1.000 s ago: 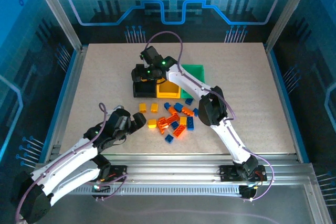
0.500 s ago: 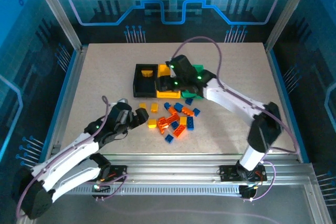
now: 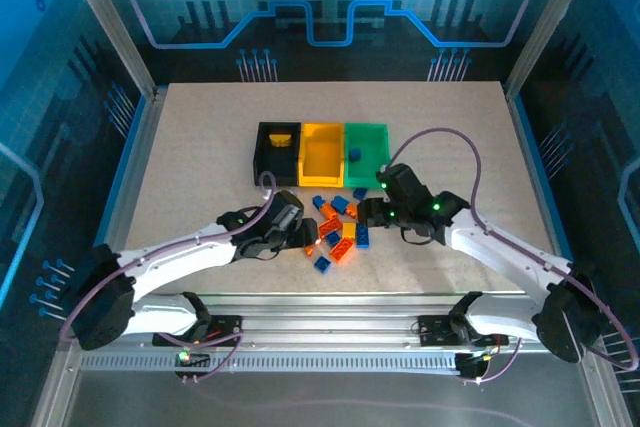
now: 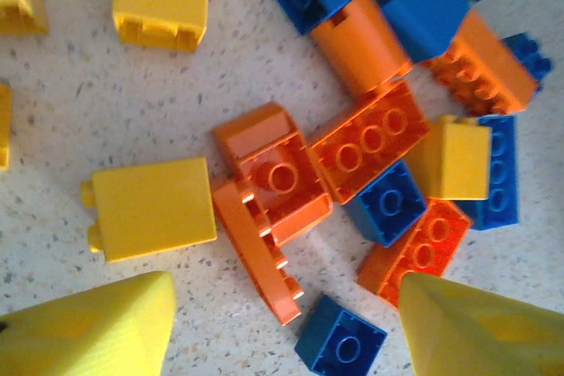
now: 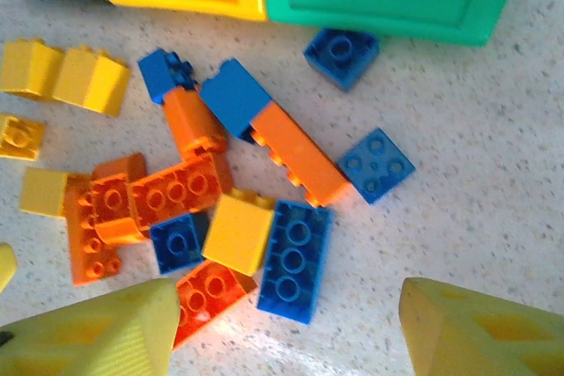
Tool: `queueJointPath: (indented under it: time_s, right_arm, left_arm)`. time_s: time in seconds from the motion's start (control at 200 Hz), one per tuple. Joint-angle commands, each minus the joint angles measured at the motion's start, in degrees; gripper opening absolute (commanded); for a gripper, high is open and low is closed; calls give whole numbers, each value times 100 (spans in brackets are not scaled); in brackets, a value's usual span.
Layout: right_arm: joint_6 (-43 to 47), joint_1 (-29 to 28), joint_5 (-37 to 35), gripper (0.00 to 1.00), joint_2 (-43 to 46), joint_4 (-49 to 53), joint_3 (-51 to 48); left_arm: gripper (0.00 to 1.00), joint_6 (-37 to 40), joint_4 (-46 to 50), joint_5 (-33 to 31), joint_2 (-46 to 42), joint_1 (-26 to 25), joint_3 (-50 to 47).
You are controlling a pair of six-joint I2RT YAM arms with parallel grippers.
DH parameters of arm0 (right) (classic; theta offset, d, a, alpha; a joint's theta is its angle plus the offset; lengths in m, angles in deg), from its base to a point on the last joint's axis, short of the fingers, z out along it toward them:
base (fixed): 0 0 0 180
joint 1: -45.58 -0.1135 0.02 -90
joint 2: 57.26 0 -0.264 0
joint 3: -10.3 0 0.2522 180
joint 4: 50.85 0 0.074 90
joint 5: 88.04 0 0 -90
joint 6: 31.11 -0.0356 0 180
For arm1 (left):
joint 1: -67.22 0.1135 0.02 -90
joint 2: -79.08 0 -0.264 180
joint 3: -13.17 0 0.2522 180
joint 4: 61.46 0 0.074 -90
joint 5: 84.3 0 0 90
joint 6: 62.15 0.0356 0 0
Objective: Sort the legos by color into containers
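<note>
Mostly the legos (image 3: pixel 338 225) lie in a loose pile on the table (image 3: pixel 200 127), just in front of the black bin (image 3: pixel 277 177), yellow bin (image 3: pixel 322 157) and green bin (image 3: pixel 370 162). One blue brick (image 3: pixel 352 155) sits in the green bin, one yellowish brick (image 3: pixel 281 139) in the black. Left gripper (image 3: pixel 302 237) at the pile's left edge, jaws wide, empty; right gripper (image 3: pixel 368 213) at its right edge, also spread, holding nothing

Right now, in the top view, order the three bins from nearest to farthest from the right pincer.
1. Green bin, right end of the row, nearest the right pincer.
2. Yellow bin, middle.
3. Black bin, left end.
</note>
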Motion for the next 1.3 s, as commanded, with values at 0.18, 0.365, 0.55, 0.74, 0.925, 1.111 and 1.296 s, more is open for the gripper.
queueJointPath:
  time_s: [0.18,0.365,0.55,0.74,0.925,1.111,1.296]
  right_arm:
    - [-122,201,14,68,411,-79,-355]
    - [-71,246,92,69,606,-95,-463]
    - [-57,334,106,69,832,-60,-559]
    - [-64,456,158,69,944,-85,-637]
    - [-52,502,191,69,919,-139,-653]
    - [-50,535,189,69,950,-153,-688]
    - [-118,572,213,69,965,-180,-733]
  left_arm:
    - [61,-326,-58,-206,711,-385,175]
    - [58,-436,-271,-260,1104,-388,214]
    - [44,-510,-417,-191,1351,-405,243]
    - [25,-563,-232,-163,1292,-474,168]
    - [10,-665,71,-246,958,-636,82]
    - [1,-746,702,-406,299,-846,195]
    - [0,-329,853,-660,-113,-518,744]
